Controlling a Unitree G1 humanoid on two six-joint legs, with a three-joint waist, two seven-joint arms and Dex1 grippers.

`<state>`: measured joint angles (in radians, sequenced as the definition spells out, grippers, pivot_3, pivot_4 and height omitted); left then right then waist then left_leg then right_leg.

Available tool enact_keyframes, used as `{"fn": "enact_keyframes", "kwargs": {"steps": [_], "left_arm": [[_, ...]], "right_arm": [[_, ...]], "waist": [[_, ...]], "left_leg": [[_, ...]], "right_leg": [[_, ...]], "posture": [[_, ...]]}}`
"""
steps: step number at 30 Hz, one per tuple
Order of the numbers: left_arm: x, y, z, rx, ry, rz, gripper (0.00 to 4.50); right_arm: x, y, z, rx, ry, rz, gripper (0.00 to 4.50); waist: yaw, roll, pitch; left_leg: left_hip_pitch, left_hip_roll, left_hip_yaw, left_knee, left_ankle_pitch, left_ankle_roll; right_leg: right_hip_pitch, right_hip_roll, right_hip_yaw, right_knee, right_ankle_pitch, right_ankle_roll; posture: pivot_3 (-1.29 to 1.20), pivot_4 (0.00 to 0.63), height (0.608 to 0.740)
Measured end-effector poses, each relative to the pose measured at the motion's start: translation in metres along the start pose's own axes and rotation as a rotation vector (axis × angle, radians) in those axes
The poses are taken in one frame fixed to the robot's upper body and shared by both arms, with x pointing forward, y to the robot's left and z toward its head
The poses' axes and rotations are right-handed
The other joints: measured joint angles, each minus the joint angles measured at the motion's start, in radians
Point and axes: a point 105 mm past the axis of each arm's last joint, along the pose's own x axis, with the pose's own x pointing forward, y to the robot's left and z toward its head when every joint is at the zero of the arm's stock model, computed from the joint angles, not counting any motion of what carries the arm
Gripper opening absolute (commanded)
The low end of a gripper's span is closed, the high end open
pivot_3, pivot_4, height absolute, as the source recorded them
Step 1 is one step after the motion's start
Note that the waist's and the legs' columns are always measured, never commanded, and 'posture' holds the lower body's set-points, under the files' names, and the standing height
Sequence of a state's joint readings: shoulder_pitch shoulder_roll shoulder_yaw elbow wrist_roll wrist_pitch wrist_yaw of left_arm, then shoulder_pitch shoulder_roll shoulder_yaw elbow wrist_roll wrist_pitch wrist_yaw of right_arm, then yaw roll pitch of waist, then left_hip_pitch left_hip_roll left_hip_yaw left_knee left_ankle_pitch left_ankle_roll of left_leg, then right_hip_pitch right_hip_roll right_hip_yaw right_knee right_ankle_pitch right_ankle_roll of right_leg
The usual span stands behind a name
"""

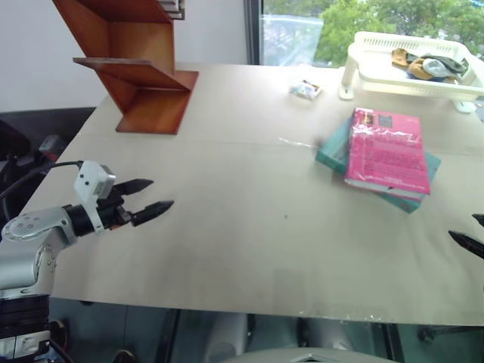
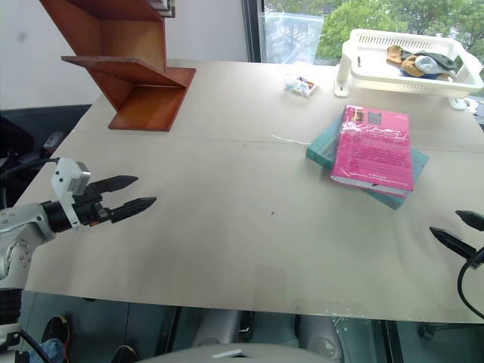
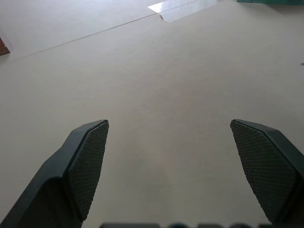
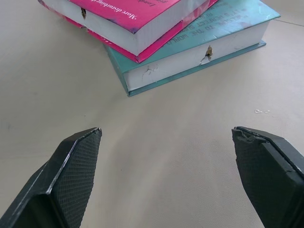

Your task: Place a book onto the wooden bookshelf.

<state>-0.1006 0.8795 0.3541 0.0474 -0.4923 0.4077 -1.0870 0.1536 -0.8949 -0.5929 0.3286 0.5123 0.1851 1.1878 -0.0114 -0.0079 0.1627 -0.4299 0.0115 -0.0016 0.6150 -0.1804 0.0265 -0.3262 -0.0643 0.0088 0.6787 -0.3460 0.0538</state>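
Beige tabletop [image 1: 249, 227] is carrying everything: the book [image 2: 374, 148] is lying flat on a teal book [image 4: 199, 52] toward the right side, well apart from the bookshelf [image 1: 136, 72] standing at the far left corner. Nothing is being lifted yet, so the pickup is probably only beginning. The right gripper [image 4: 166, 175] is hovering near the stack, jaws spread wide and empty; next it needs to be closing on the top book's edge without dragging the lower one. The left gripper [image 1: 147, 198] is hanging open over bare table, touching nothing.
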Motion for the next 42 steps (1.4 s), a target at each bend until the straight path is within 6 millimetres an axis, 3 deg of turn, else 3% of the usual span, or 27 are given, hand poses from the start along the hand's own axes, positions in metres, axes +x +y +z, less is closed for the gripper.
{"fn": "enact_keyframes", "kwargs": {"steps": [7, 26, 30, 35, 42], "left_arm": [[0.005, 0.006, 0.02, 0.035, -0.048, 0.015, 4.44], [0.008, 0.006, 0.019, 0.037, -0.048, 0.01, 4.44], [0.01, 0.002, 0.027, 0.058, -0.065, -0.026, 4.44], [0.004, -0.007, 0.052, 0.164, -0.059, -0.118, 4.44], [-0.012, -0.025, 0.092, 0.243, -0.118, -0.308, 4.44]], "right_arm": [[-0.003, -0.003, 0.002, -0.028, -0.01, -0.029, 4.5], [-0.002, -0.008, 0.004, -0.03, -0.019, -0.078, 4.5], [0.012, -0.023, 0.02, -0.017, -0.087, -0.191, 4.5], [0.036, -0.047, 0.05, 0.037, -0.157, -0.359, 4.5], [0.078, -0.047, 0.055, 0.196, -0.176, -0.337, 4.5]], "waist": [[0.002, 0.0, 0.0], [-0.001, 0.0, 0.0], [-0.004, 0.0, 0.0], [-0.005, -0.001, 0.001], [-0.003, 0.0, 0.003]], "left_leg": [[0.0, 0.0, 0.0, 0.0, 0.0, 0.0], [0.0, 0.0, 0.001, 0.0, 0.0, 0.0], [0.0, 0.0, 0.002, 0.0, 0.0, 0.0], [0.0, 0.0, 0.002, 0.0, 0.0, 0.0], [-0.001, 0.0, 0.004, -0.001, 0.0, 0.0]], "right_leg": [[0.0, 0.001, 0.0, 0.0, 0.0, 0.0], [0.0, 0.001, 0.001, 0.0, 0.0, 0.0], [-0.001, 0.002, 0.002, 0.001, 0.0, 0.0], [-0.002, 0.004, 0.002, 0.001, 0.0, 0.0], [-0.004, 0.005, 0.002, 0.001, 0.0, 0.0]], "posture": [[0.0, 0.15, 0.74], [0.0, 0.15, 0.74], [0.0, 0.15, 0.74], [0.0, 0.15, 0.74], [0.0, 0.15, 0.74]]}}
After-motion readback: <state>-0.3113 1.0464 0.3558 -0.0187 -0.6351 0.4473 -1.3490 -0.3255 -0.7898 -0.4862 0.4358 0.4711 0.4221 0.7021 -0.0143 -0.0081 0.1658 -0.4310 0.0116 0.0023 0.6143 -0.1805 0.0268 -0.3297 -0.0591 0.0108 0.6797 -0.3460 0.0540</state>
